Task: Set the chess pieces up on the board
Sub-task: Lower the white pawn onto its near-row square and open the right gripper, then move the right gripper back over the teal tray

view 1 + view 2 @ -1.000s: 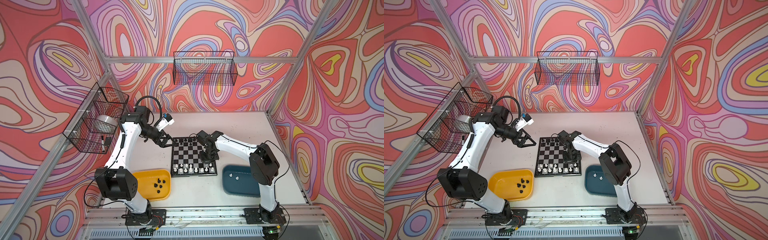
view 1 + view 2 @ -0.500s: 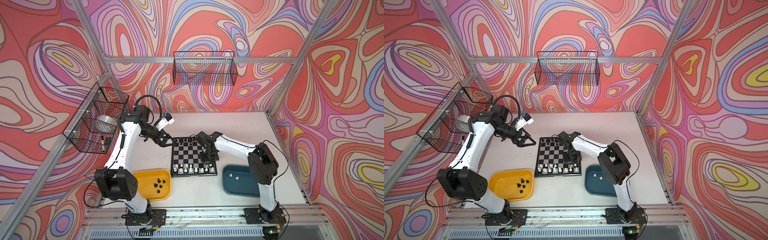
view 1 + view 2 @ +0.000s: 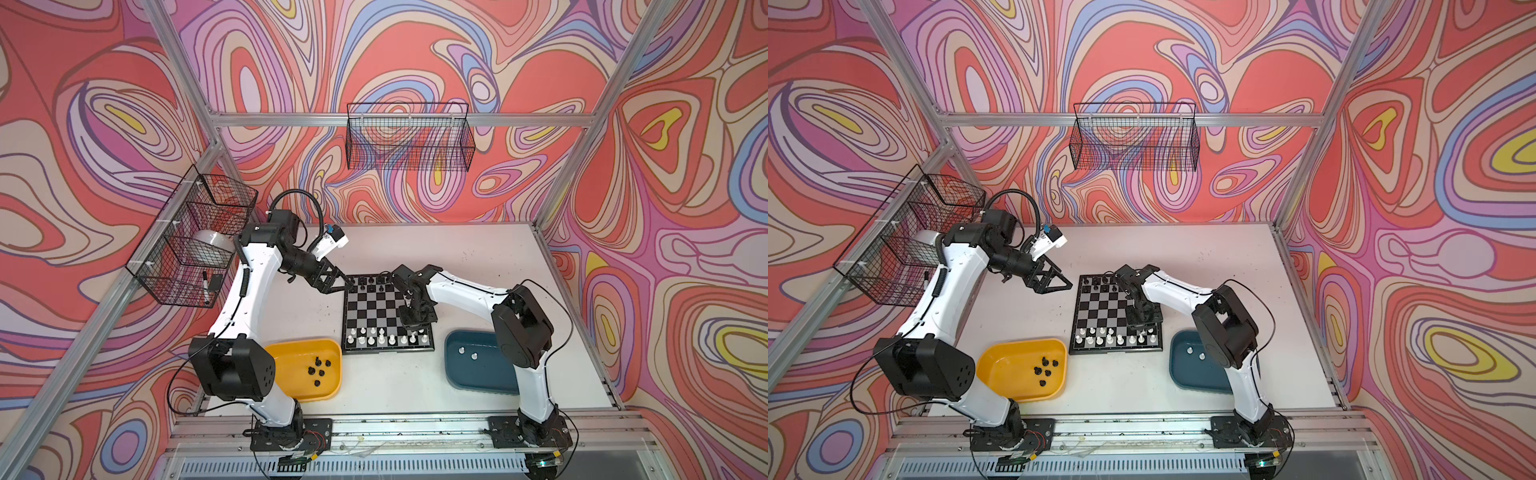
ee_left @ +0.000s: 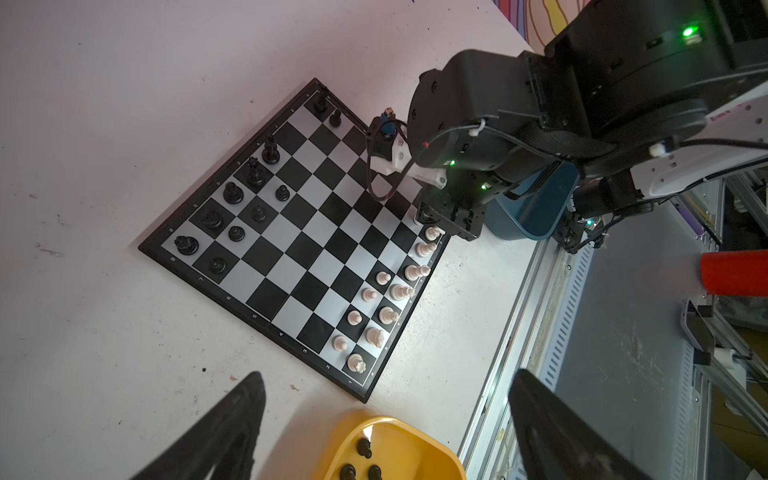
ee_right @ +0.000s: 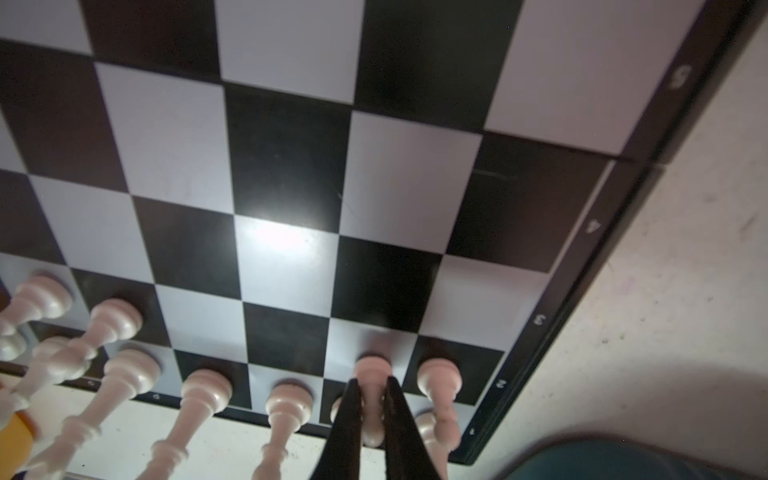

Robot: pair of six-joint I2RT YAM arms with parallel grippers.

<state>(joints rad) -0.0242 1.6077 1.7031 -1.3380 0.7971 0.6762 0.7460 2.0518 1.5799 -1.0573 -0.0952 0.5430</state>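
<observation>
Nearest, a yellow plastic tray holds black chessmen. A teal plastic tray, partly occluded, holds two white chessmen. On the black-and-silver chequered board, the right end effector is clamped on a white plastic pawn in the row marked 2, its stem hidden. Border numerals 1 to 5 are legible. The left end effector, fingers cut off, stands released.
</observation>
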